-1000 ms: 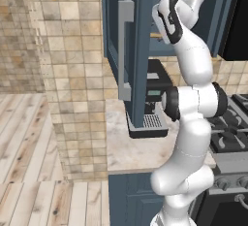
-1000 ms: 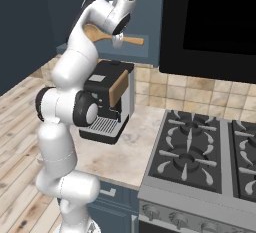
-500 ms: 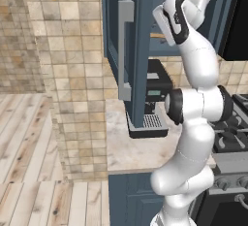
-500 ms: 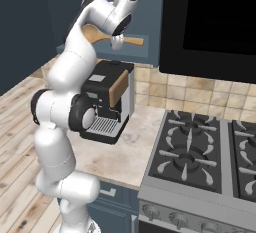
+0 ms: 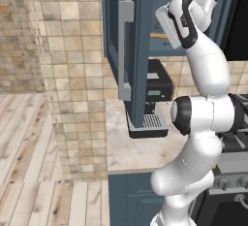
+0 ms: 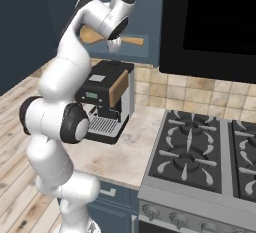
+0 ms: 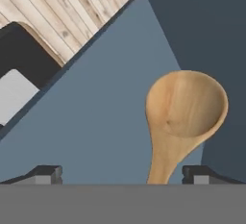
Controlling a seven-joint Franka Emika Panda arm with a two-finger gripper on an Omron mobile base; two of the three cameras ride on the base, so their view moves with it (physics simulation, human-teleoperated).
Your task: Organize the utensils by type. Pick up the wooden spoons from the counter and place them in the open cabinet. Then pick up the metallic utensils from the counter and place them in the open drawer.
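Since a second ago the arm has shifted only slightly, its elbow swinging a little; the spoon (image 7: pixel 185 117) has stayed on the cabinet (image 5: pixel 140 50) shelf. In the hand view the spoon lies between the spread fingertips, nearer the right one, its bowl toward 12 o'clock; no tip touches it. The gripper (image 7: pixel 122 172) is released, jaws wide. The arm reaches high, its hand at the shelf above the coffee machine (image 6: pixel 107 102) on the counter (image 5: pixel 126 147).
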